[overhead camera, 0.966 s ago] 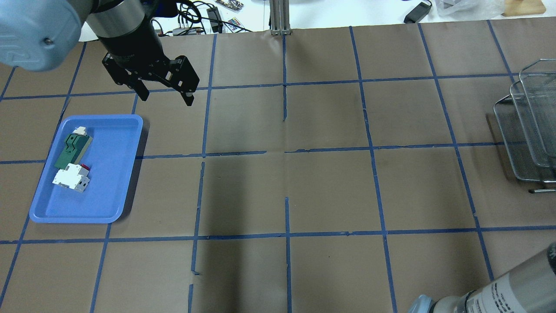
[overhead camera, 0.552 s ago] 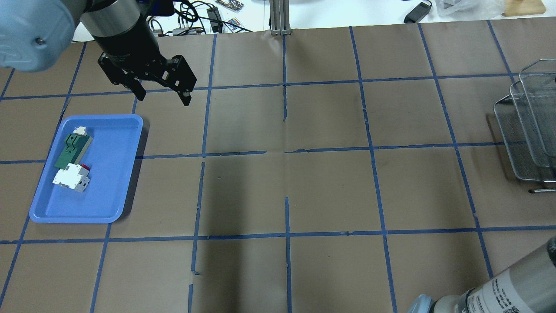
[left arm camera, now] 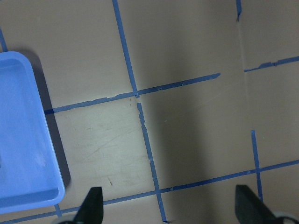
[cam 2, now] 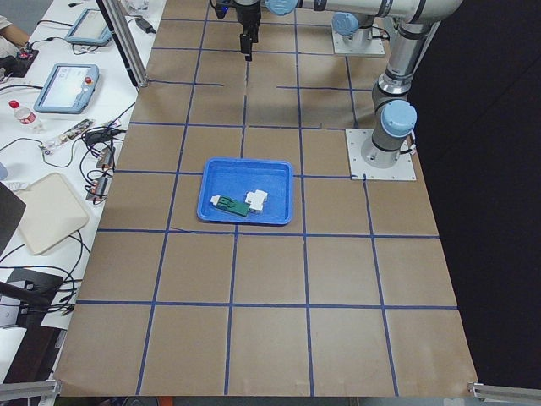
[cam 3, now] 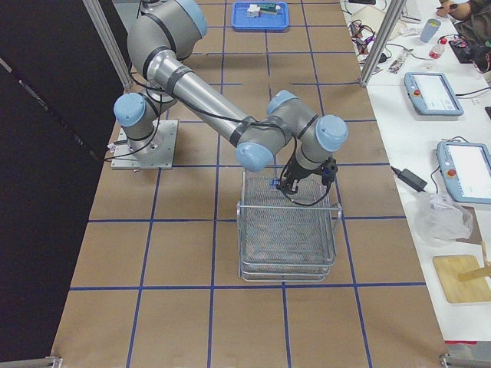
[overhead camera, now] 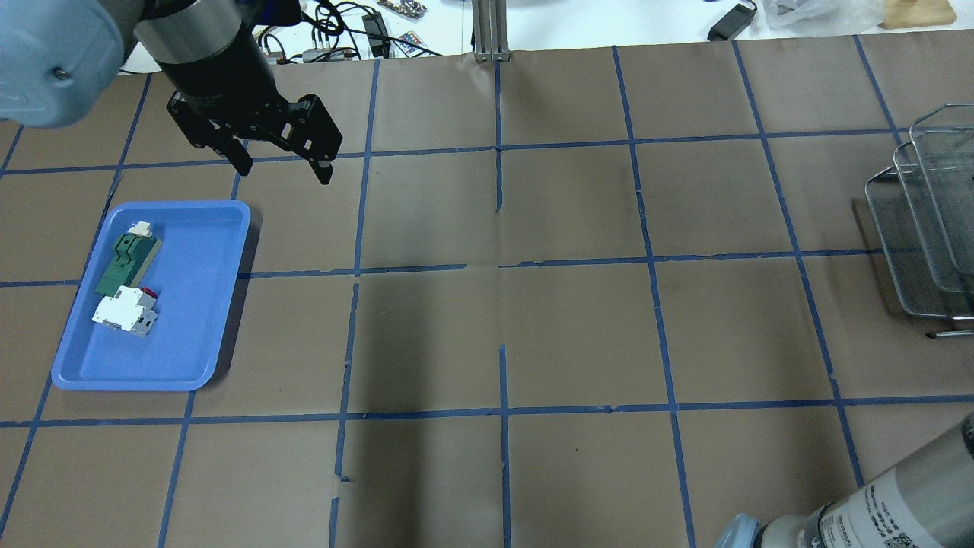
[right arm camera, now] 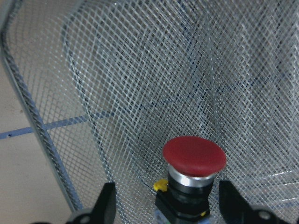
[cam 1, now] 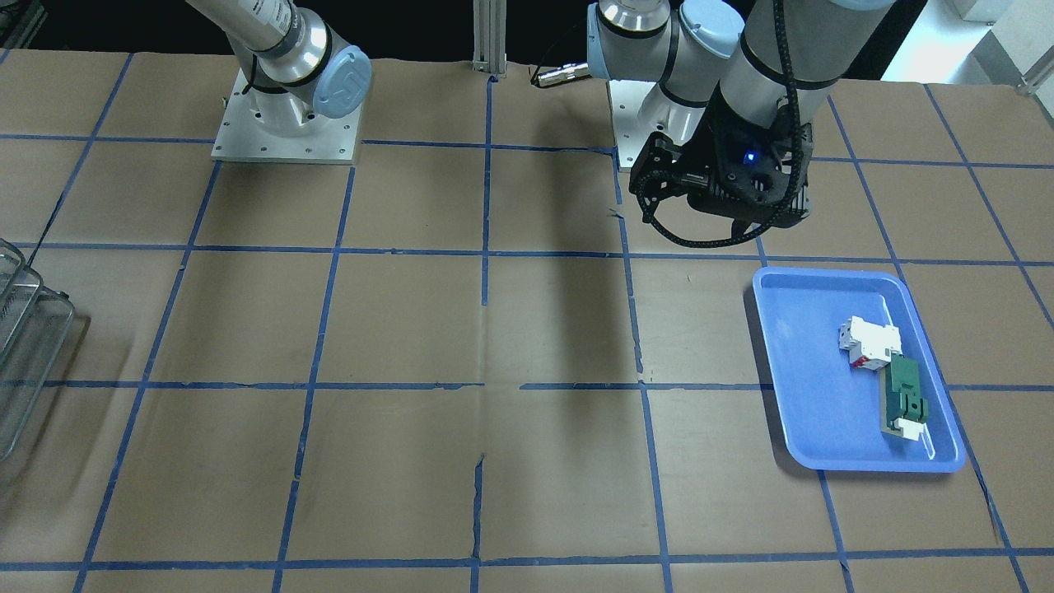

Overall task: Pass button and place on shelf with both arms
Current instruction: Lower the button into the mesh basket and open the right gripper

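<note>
The button (right arm camera: pixel 194 158), with its red cap and black collar, shows only in the right wrist view. It rests against the wire mesh of the shelf (right arm camera: pixel 154 70), cap pointing up toward the camera. My right gripper (right arm camera: pixel 170 205) is open, with its fingers (right arm camera: pixel 108 200) apart on either side of the button and a clear gap on the left. In the exterior right view this gripper (cam 3: pixel 303 182) hangs over the shelf (cam 3: pixel 288 238). My left gripper (overhead camera: pixel 286 172) is open and empty, high above the table just beyond the blue tray; it also shows in the left wrist view (left arm camera: pixel 169 207). The shelf stands at the table's right edge (overhead camera: pixel 924 228).
A blue tray (overhead camera: pixel 190 342) on the left holds a white block with red marks (overhead camera: pixel 122 312) and a green-and-white flat part (overhead camera: pixel 125 262); the tray also shows in the front-facing view (cam 1: pixel 807 395). An aluminium post (overhead camera: pixel 491 30) and cables stand at the far edge.
My left gripper has barely moved, still open. The right arm has shifted slightly at the lower right.
</note>
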Robot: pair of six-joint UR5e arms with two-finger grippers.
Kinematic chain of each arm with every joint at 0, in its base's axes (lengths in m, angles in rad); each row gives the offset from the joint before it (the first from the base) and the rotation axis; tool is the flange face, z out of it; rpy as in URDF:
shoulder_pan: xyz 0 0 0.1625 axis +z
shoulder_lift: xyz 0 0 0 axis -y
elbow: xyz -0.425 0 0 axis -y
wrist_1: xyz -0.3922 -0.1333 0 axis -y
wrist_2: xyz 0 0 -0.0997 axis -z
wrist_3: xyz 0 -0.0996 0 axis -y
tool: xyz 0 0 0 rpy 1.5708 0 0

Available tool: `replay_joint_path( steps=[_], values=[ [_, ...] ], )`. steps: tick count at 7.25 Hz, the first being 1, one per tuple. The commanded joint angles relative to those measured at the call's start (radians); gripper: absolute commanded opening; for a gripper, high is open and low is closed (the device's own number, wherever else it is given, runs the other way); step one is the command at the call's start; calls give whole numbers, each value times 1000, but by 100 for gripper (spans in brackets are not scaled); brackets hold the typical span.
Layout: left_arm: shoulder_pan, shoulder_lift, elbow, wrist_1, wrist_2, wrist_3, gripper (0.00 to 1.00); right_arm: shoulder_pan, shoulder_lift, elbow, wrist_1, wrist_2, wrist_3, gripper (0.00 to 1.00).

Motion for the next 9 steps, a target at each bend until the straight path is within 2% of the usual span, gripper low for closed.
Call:
replay_joint_path(
  steps=[1, 3, 4, 6, 8, 9],
  values=[
    [-1, 2, -1, -1, 0, -4, 100, 1, -16, -7, 31, -19, -1, 100],
    [-1, 3, -1, 0, 0, -13, 100, 49, -139, 8, 98, -5, 18, 100],
    [-1, 3, -1, 0, 0, -13, 100, 145, -177, 11, 111, -10, 56, 100],
    [-1, 3, -1, 0, 0, -15, 100, 368, -289, 43, 154, -11, 334, 100],
    [-1, 3, -1, 0, 0, -15, 100, 602, -375, 188, 143, -19, 535, 100],
    [-1, 5, -1, 0, 0, -15, 100, 643, -447, 274, 102, -2, 539, 100]
  ],
)
